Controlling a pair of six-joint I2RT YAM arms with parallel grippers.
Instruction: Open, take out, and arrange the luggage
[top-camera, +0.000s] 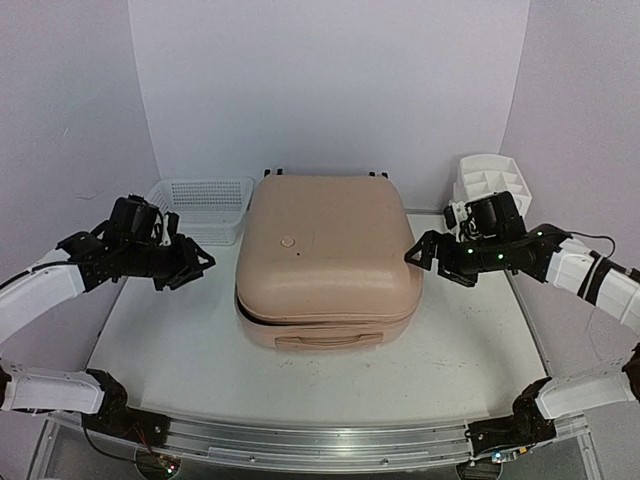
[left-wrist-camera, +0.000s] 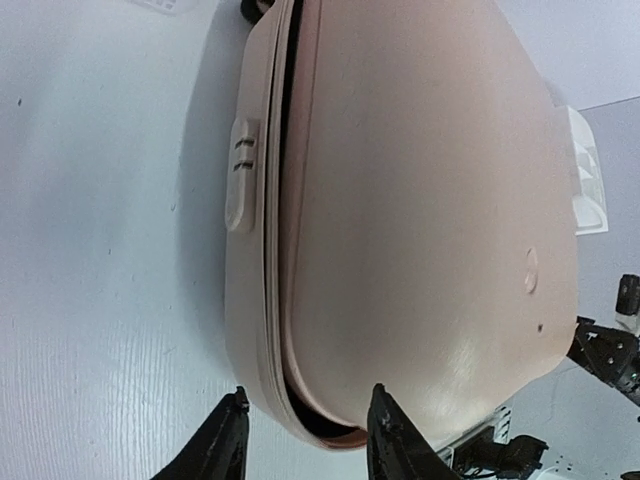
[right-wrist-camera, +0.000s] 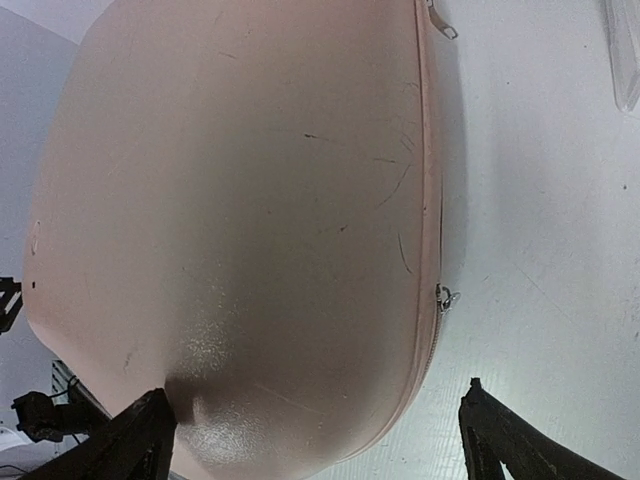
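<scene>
The luggage (top-camera: 330, 250), a peach-pink hard-shell suitcase, lies flat in the middle of the table with its lid down. A thin dark gap shows along its seam at the near left corner (left-wrist-camera: 320, 425). My left gripper (top-camera: 195, 262) hovers just left of the case, apart from it; in the left wrist view the left gripper (left-wrist-camera: 309, 395) is open and faces that corner, holding nothing. My right gripper (top-camera: 420, 255) hangs by the case's right side. In the right wrist view the right gripper (right-wrist-camera: 316, 390) stands wide open before the rounded shell (right-wrist-camera: 240, 200), empty.
A white mesh basket (top-camera: 205, 205) stands at the back left, close to the case. A white drawer organizer (top-camera: 492, 180) sits at the back right behind my right arm. A zipper pull (right-wrist-camera: 445, 297) hangs on the right seam. A moulded handle (top-camera: 325, 340) is on the case's front.
</scene>
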